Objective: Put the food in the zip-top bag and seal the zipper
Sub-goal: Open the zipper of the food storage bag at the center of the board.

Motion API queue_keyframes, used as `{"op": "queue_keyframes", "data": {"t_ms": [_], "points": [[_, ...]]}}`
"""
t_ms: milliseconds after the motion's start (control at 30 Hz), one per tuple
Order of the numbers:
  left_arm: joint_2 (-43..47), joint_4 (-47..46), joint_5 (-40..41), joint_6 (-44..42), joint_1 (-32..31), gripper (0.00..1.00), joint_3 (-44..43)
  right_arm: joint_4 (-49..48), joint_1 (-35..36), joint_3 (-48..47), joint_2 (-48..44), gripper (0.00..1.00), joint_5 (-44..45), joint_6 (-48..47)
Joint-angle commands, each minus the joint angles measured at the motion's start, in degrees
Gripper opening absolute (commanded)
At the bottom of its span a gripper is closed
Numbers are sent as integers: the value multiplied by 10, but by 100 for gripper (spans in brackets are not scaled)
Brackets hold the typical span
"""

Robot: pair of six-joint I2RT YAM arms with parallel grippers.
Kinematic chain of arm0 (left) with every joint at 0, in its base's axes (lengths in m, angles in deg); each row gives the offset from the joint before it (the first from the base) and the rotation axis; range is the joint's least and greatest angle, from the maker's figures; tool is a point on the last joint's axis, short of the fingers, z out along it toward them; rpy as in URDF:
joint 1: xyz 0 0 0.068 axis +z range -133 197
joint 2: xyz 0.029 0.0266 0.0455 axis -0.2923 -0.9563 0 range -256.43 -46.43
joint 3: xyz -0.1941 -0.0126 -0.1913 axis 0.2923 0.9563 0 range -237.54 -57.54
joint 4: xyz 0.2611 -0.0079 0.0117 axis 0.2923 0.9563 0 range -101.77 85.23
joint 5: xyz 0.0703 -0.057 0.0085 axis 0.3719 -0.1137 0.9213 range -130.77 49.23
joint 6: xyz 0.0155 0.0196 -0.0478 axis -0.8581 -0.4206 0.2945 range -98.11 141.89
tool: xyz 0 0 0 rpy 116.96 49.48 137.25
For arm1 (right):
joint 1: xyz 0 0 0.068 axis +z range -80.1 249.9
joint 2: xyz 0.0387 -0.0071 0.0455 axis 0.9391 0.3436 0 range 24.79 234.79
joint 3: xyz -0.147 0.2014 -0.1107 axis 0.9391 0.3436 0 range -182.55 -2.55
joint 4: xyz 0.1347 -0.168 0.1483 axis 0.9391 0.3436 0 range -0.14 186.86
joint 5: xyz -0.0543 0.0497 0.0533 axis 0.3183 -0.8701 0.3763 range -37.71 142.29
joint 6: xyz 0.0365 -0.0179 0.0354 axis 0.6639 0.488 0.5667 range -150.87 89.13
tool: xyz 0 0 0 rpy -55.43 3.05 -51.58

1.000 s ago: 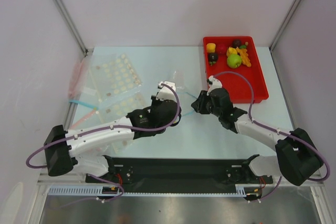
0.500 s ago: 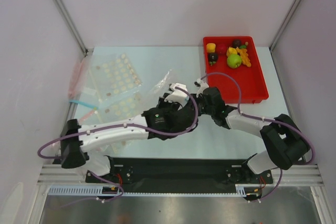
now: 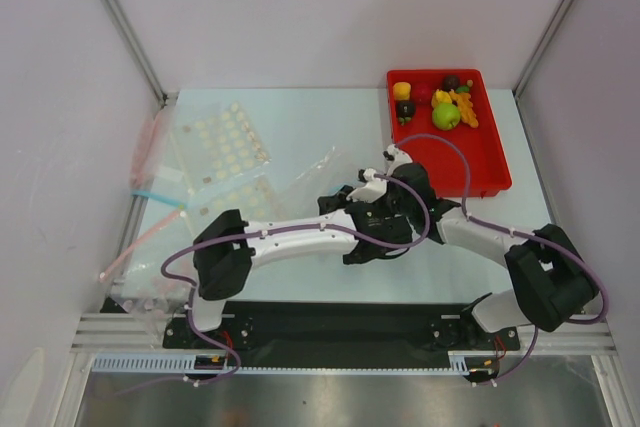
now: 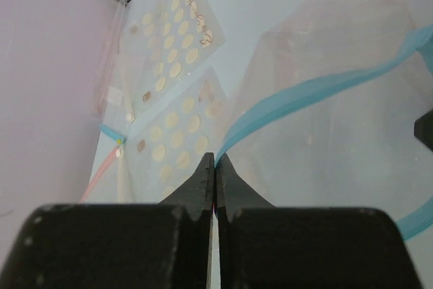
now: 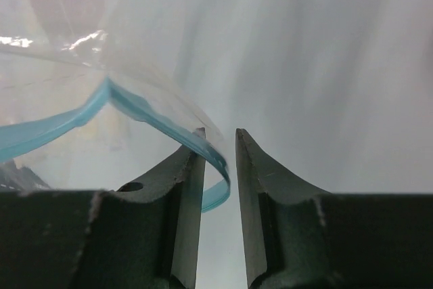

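Location: zip-top bag [image 3: 316, 169] over bench [image 3: 330, 117] centre. Handling: film likely floppy, slippery; grip stiffer zipper [image 4: 318, 89]. State: left end effector [image 4: 215, 160] clamped on zipper; right end effector [image 5: 220, 141] slightly parted around it.

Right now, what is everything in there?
tray: one, red, far right
toy food: roughly seven pieces, mixed colours, tray's far end
zip-top bag: one, clear, centre, between the tools
zipper: one, light blue, along the bag's mouth
dotted sheets: two, clear with pale dots, left
pink-strip bags: count unclear, clear, left edge
left tool: one, black, shut on the zipper
right tool: one, black, open around the zipper's end
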Motion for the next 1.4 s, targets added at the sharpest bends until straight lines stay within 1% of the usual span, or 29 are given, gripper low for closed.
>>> {"op": "queue_keyframes", "data": {"t_ms": [0,33,67,100,133,167,200,267,367,433,500,533,567,633,667,700,733,833,867,933,1000,1133,1367], "points": [[63,-98,-31,-116,9,0,13,7,-12,-14,-14,30,14,3],[85,-170,-57,-174,13,0,42,7,-12,-15,-14,30,14,4],[110,-243,-152,-231,31,0,75,6,-12,-15,-11,30,12,3],[140,-304,-206,-303,44,0,135,6,-12,-15,-12,30,11,3],[186,-384,-267,-321,59,0,158,4,-12,-15,-12,30,6,4],[208,-407,-336,-330,71,0,176,2,-12,-15,-12,30,4,3],[224,-421,-356,-337,91,0,191,1,-12,-15,-11,30,3,1],[261,-431,-386,-336,103,0,214,0,-13,-15,-10,30,3,2],[288,-431,-438,-332,115,0,228,-3,-13,-20,3,29,-4,2],[292,-433,-485,-323,117,0,231,-3,-12,-29,21,28,-18,0],[290,-439,-525,-313,117,0,225,-5,-9,-37,31,25,-24,-2],[286,-439,-533,-309,117,0,221,-6,-8,-39,40,22,-28,-3],[282,-438,-537,-303,116,0,217,-9,-8,-41,43,15,-30,-4],[270,-435,-535,-302,118,0,208,-13,-5,-44,47,10,-35,-8],[267,-436,-529,-302,121,0,208,-18,-4,-44,47,4,-37,-7],[266,-448,-527,-303,122,1,216,-21,-2,-44,47,2,-36,-9],[268,-456,-536,-306,126,4,223,-23,-1,-44,46,0,-34,-12],[272,-475,-560,-316,136,12,245,-31,6,-44,47,0,-26,-18],[273,-478,-569,-326,136,19,249,-34,6,-47,49,0,-23,-23],[273,-478,-563,-332,136,31,261,-34,11,-51,52,0,-14,-29],[270,-468,-540,-336,136,37,265,-33,11,-57,61,0,-13,-33],[249,-449,-514,-341,136,41,261,-32,13,-64,71,0,-19,-36],[198,-433,-523,-352,134,41,233,-34,19,-65,67,0,-19,-44]]}}
